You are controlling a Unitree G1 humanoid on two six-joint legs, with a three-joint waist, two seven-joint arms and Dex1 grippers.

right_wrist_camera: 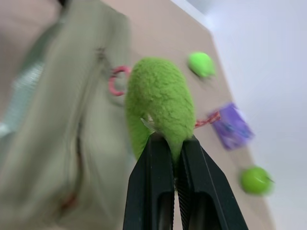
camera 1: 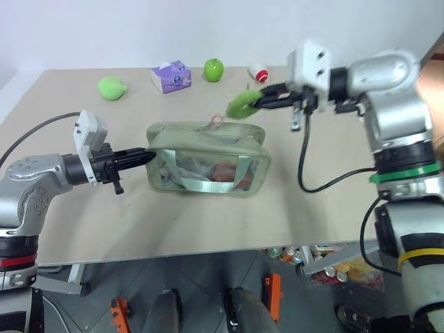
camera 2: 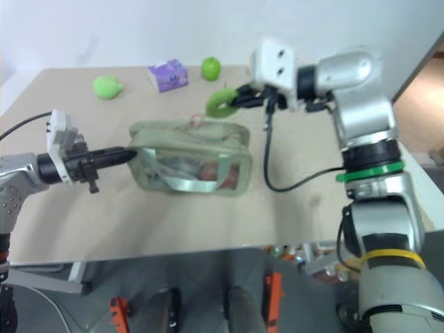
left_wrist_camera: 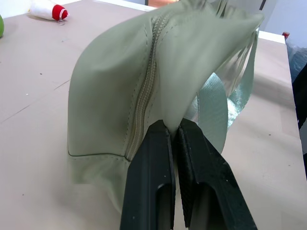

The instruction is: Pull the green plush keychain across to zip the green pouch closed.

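I see the table (camera 1: 208, 222) first, broad and beige, with the green pouch (camera 1: 207, 158) lying near its middle, clear window side toward me and a pale strap band across it. Along the far edge sit a pear-shaped green lump (camera 1: 111, 87), a purple tissue pack (camera 1: 171, 75), a green apple (camera 1: 213, 69) and a small red and white toy (camera 1: 259, 73), all well apart from the pouch.

My left gripper (camera 1: 147, 157) has its jaws pressed together on a fold of fabric at the pouch's left end, right beside the zipper line. My right gripper (camera 1: 259, 98) has its jaws pinching the green plush keychain (camera 1: 243, 103), which hangs above the pouch's far right corner, its pinkish ring (right_wrist_camera: 118, 80) close to the pouch top.

To do this step well, I judge I should keep the left end anchored and taut, and pull the plush low along the zipper line rather than upward, so the slider runs instead of lifting the pouch. How far the zipper is already shut I cannot tell.
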